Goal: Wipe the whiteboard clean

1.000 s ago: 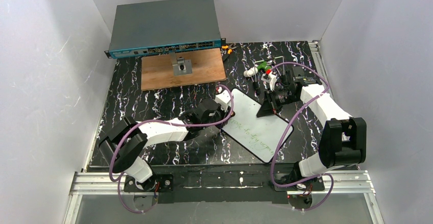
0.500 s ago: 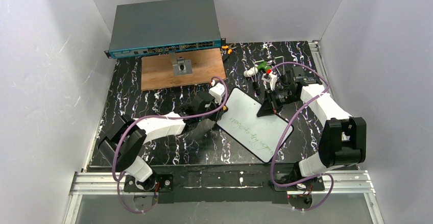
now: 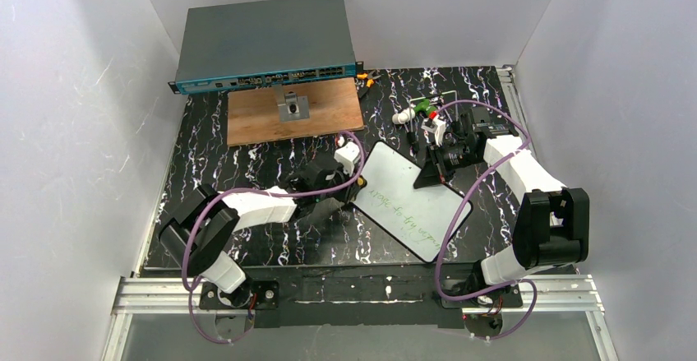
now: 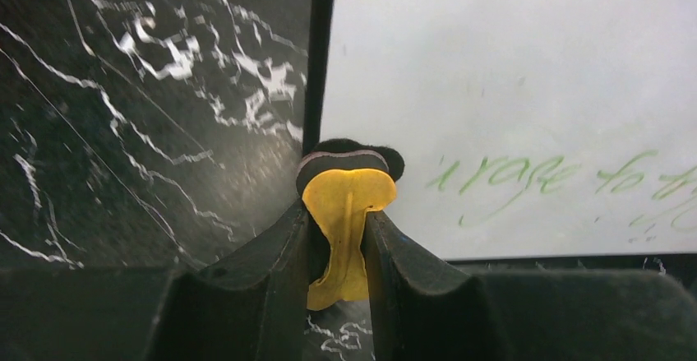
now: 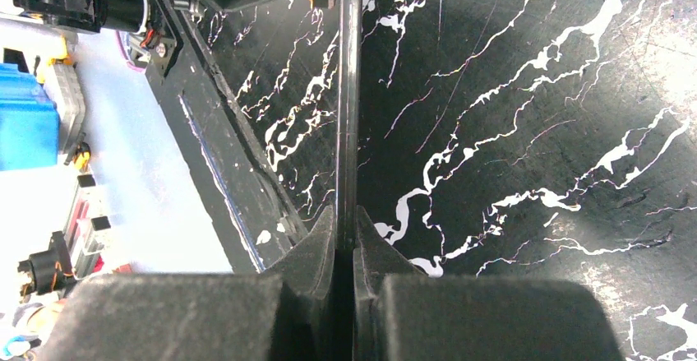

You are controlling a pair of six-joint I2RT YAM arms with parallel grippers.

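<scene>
1. Whiteboard point(image 3: 411, 201) is held tilted over the worktop point(image 3: 246, 172), right of centre, set diagonally between the two arms.
2. Left end effector point(image 4: 339, 229) stands at the whiteboard's left edge. The eraser point(image 4: 348, 196) is clamped between its fingers, and the eraser's tip touches the rim there.
3. Right end effector point(image 3: 432, 178) is at the whiteboard's far right edge, with that edge pinched between its fingers.
4. Plank point(image 3: 329, 114) lies behind and left of the whiteboard, apart from it.
5. Bracket point(image 3: 293, 108) stands on the plank's middle.
6. Switch point(image 3: 263, 40) sits directly behind the plank, at the back wall.
7. Small items point(image 3: 415, 110) lie right of the plank, behind the right end effector.
</scene>
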